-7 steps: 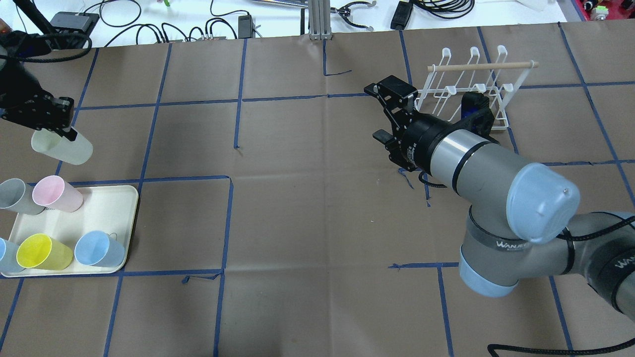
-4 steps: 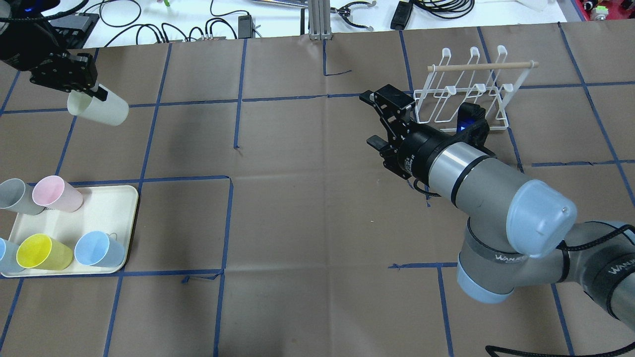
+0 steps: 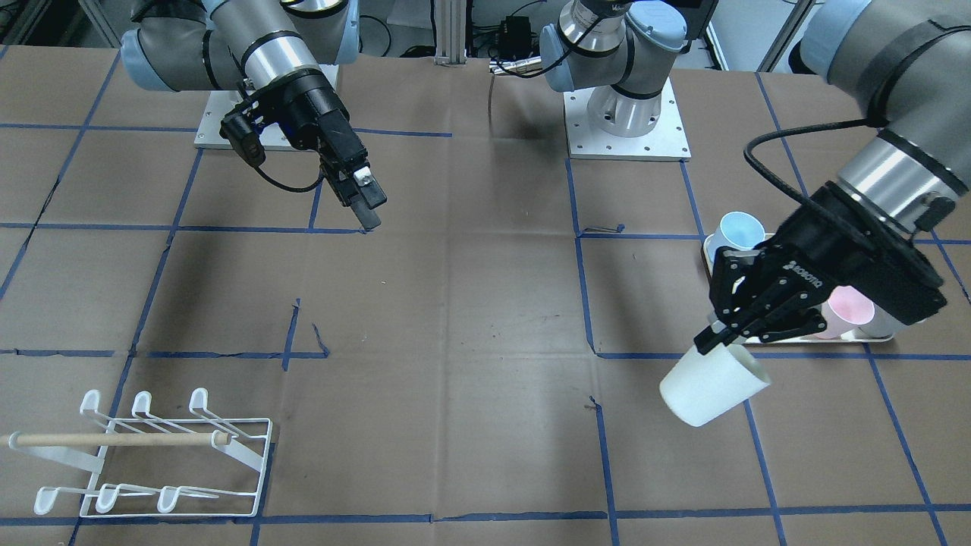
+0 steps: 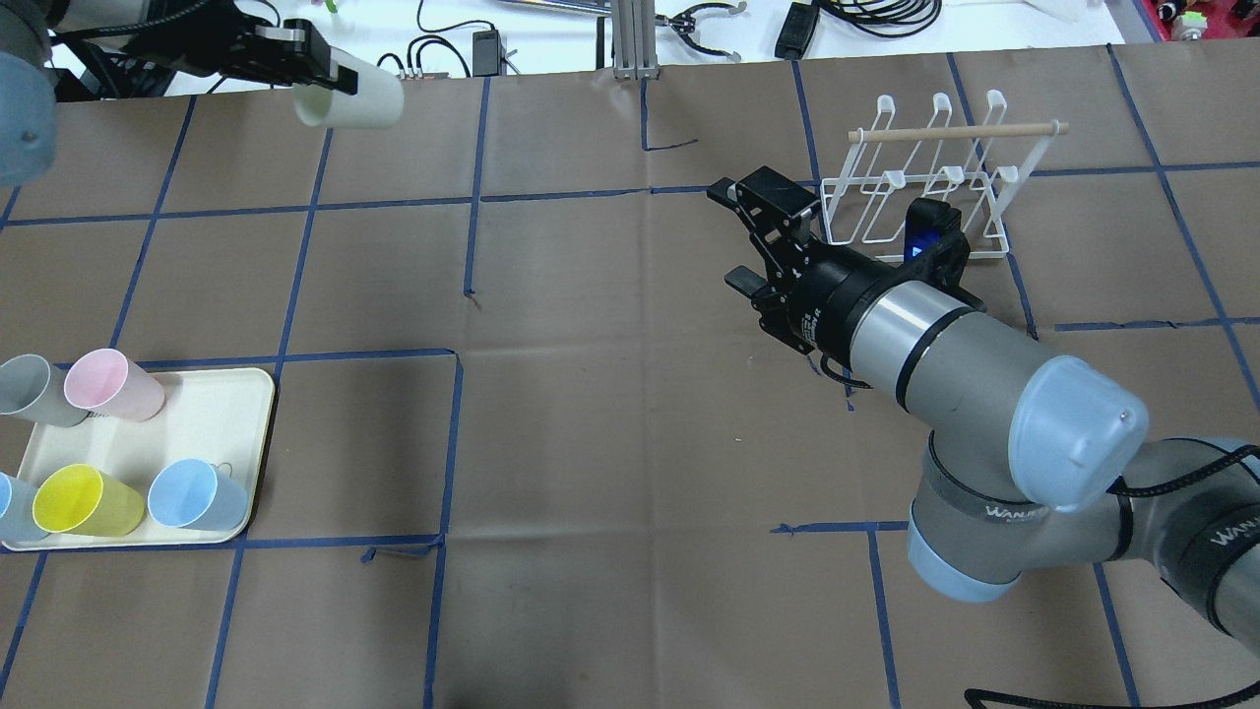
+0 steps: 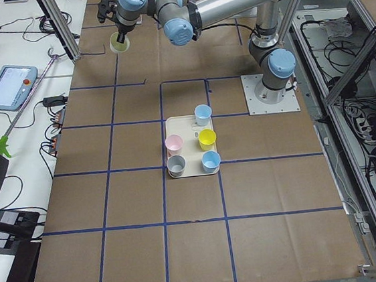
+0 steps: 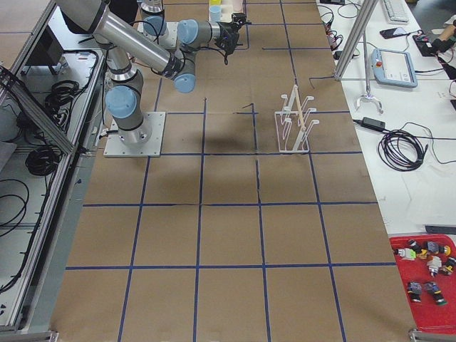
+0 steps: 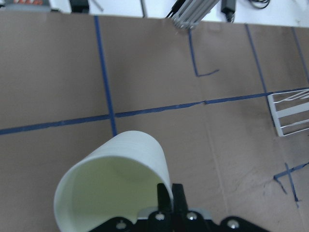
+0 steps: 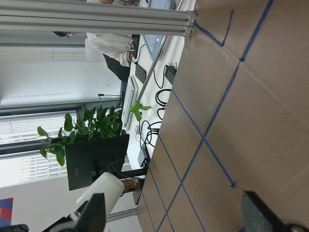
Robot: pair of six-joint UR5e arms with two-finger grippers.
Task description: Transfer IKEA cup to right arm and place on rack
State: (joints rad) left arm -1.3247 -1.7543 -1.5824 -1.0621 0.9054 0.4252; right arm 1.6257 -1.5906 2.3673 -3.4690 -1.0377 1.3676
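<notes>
Nearest, on the robot's left, a tray (image 4: 212, 414) held the other cups (image 4: 197, 495). The right arm (image 4: 945, 345) reached out over the middle of the table (image 4: 591, 394). A band on it had a word that began WAN; the rest was too hard to read. The right gripper (image 4: 733, 234) had its fingers spread wide with nothing between them, and it pointed out toward the left side. The rack (image 4: 925, 177) stood just past it, on the right, with all its prongs bare.

Farthest off, at the far left of the table, the left gripper (image 4: 330, 77) held the cup (image 4: 359, 98) up in the air. It pinched the rim, one finger inside and one outside. This gripper said ROBOTIQ on its side. The cup lay tipped over. Its mouth was at the left gripper and its closed bottom pointed toward the right side. So the cup was well apart from the right gripper, off to its left and farther away. I think the two arms had to come together before the right fingers could close round the cup's body.
</notes>
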